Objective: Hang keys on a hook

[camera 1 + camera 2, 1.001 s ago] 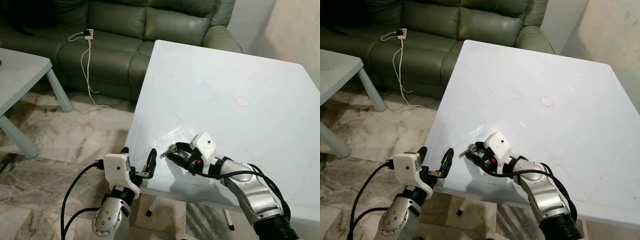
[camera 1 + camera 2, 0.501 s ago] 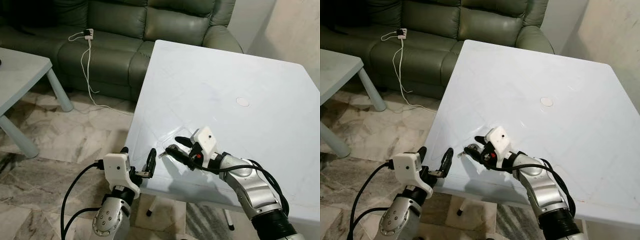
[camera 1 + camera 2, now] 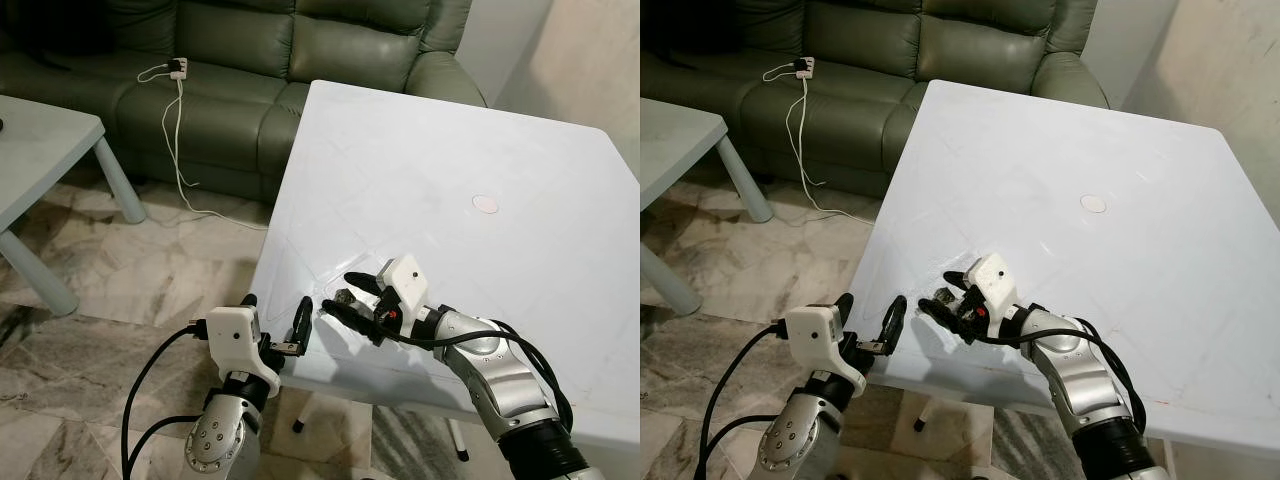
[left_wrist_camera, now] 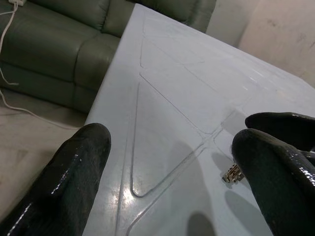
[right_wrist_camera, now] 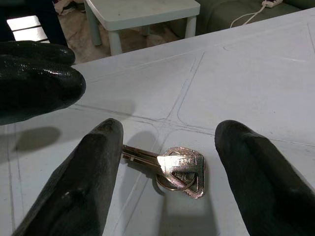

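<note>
I am at the picking step: the keys (image 5: 174, 166) lie flat on the white surface (image 3: 450, 180), close to its near edge, and my right pincer (image 3: 352, 297) is open around them, one black finger on each side, not yet touching. My left pincer (image 3: 276, 322) is also open and hovers just off that same edge, beside the keys. I think the next move asks me to lower the right fingers and close them on the flat key head, which may slip. I see no hook and no container near the keys
</note>
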`<state>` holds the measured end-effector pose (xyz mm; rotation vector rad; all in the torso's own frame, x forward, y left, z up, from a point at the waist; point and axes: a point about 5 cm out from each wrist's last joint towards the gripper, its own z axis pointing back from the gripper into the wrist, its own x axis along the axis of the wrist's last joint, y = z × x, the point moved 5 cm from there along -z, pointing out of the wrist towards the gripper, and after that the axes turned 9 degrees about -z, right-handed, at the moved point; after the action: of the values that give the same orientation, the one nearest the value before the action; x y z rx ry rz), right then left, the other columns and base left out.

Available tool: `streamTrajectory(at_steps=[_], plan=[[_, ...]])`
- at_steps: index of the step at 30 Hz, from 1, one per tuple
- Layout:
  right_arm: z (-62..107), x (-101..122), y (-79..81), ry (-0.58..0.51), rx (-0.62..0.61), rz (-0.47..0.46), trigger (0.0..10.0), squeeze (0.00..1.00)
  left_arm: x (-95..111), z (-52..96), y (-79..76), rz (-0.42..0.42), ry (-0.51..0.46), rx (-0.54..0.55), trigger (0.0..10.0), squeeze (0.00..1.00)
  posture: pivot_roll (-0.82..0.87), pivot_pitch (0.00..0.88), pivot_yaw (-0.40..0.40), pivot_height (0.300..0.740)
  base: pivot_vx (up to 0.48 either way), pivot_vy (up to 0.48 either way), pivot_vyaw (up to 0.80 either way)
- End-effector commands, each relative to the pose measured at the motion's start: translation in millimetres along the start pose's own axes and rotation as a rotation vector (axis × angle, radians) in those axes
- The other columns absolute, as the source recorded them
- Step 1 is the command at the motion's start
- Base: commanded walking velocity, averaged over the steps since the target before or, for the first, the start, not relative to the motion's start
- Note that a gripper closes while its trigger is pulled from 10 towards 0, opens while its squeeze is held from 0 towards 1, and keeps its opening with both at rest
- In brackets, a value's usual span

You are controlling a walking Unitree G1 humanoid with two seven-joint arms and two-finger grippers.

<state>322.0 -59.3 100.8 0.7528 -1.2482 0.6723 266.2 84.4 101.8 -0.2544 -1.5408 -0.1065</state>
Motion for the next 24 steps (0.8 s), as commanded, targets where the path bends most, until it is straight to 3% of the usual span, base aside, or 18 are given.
streamTrajectory(at_steps=[1,3,4,18,19,20,22,23,24], plan=[[3.6,-2,-3.7,0.014,-0.02,0.018,10.0,1.0,7,-1.6,-10.4,0.048,-0.021,-0.004,10.0,0.0,0.03,0.121,-0.152,0.74,0.0,0.0,0.0],[3.9,-5,-3.0,0.041,-0.018,0.03,10.0,0.95,7,-1.5,-10.4,0.05,-0.02,-0.003,10.0,0.0,0.03,0.124,-0.151,0.74,0.0,0.0,0.0],[4.3,-6,-2.8,0.044,-0.018,0.037,10.0,0.0,7,-1.6,-10.3,0.05,-0.019,-0.003,10.0,0.0,0.03,0.123,-0.151,0.74,0.0,0.0,0.0],[8.3,-11,1.2,0.096,0.04,0.078,10.0,0.0,8,-3.6,-11.1,0.058,-0.022,-0.007,10.0,0.0,0.03,0.125,-0.148,0.74,0.0,0.0,0.0],[8.5,-11,1.6,0.097,0.045,0.077,7.6,0.0,8,-3.7,-11.2,0.059,-0.023,-0.007,10.0,0.0,0.03,0.124,-0.148,0.74,0.0,0.0,0.0],[8.5,-11,1.6,0.097,0.045,0.077,7.6,0.0,8,-3.7,-11.2,0.059,-0.023,-0.007,10.0,0.0,0.03,0.124,-0.148,0.74,0.0,0.0,0.0],[10.5,-9,5.1,0.079,0.076,0.062,0.9,0.0,8,-3.7,-11.9,0.06,-0.022,-0.009,10.0,0.0,0.03,0.125,-0.148,0.74,0.0,0.0,0.0],[10.8,-9,5.4,0.081,0.081,0.054,0.9,0.0,8,-3.8,-12.1,0.059,-0.022,-0.009,10.0,0.0,0.03,0.125,-0.148,0.74,0.0,0.0,0.0],[11.2,-8,5.4,0.07,0.082,0.064,0.0,0.0,9,-3.8,-12.1,0.06,-0.022,-0.008,10.0,0.0,0.03,0.125,-0.148,0.74,0.0,0.0,0.0]])
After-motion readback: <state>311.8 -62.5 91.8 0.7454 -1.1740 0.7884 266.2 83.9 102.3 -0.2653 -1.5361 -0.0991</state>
